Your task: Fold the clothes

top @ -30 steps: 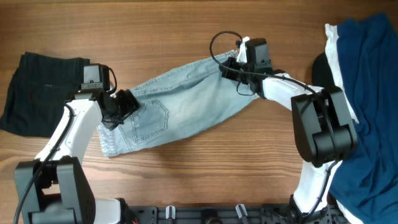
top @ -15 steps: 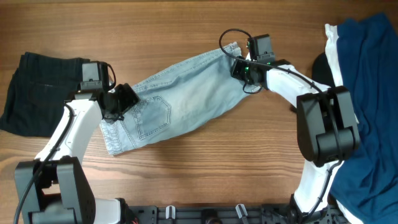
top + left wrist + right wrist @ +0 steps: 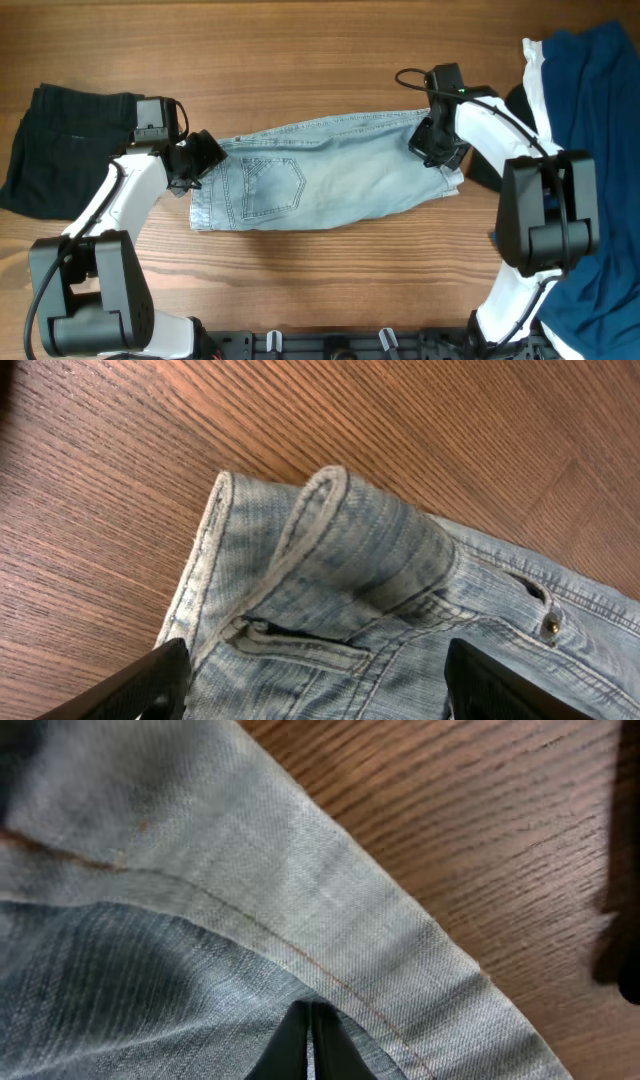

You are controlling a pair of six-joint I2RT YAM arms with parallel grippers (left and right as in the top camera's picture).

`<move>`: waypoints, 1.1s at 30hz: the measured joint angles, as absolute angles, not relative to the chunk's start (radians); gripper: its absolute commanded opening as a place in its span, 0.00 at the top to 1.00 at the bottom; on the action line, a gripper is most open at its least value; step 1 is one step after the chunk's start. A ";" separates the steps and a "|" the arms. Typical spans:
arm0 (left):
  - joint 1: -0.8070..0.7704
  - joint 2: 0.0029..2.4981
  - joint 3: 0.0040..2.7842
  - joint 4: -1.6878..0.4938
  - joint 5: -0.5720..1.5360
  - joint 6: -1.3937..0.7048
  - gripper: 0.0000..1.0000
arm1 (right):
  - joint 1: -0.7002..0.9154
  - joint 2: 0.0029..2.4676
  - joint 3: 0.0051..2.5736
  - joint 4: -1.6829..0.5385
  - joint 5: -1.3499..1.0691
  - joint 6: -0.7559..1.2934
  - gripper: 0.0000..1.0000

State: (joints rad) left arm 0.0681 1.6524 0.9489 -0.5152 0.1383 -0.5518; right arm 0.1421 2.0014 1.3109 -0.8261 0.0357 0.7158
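Observation:
The pale blue denim skirt [image 3: 330,180] lies flat and level across the middle of the wooden table, stitched pocket up, waistband to the left. My left gripper [image 3: 195,160] is over the waistband end. In the left wrist view [image 3: 320,695] its jaws stand wide apart over the bunched waistband and belt loop [image 3: 380,560], open. My right gripper [image 3: 437,150] is at the skirt's right hem end. In the right wrist view [image 3: 310,1025] its fingers are pressed together, pinching the denim [image 3: 150,840] just inside the stitched hem.
A black garment [image 3: 60,150] lies at the far left. A dark blue garment with white [image 3: 590,150] is piled along the right edge, with something black [image 3: 515,105] under it. Bare wood [image 3: 300,50] lies behind and in front of the skirt.
The skirt has swung from a slant to level and is stretched out. My right gripper has moved right and toward the front with the hem. My left gripper has shifted slightly back.

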 measured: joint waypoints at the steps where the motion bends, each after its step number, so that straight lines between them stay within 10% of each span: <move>1: 0.068 1.652 0.949 -0.515 0.138 -0.552 0.18 | 0.140 1.993 1.305 -0.812 0.022 0.686 0.83; 14: 0.068 1.652 0.949 -0.571 0.138 -0.552 0.18 | 0.372 1.898 1.299 -0.606 -0.445 -0.022 0.87; 33: 0.068 1.652 0.949 -0.613 0.138 -0.551 0.11 | 0.385 2.078 1.298 -0.178 -0.266 0.197 0.68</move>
State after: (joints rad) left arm 0.0681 1.6524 0.9489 -0.6132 0.1383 -0.5507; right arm 0.3855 2.0781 1.2984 -0.1783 -0.2657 0.1967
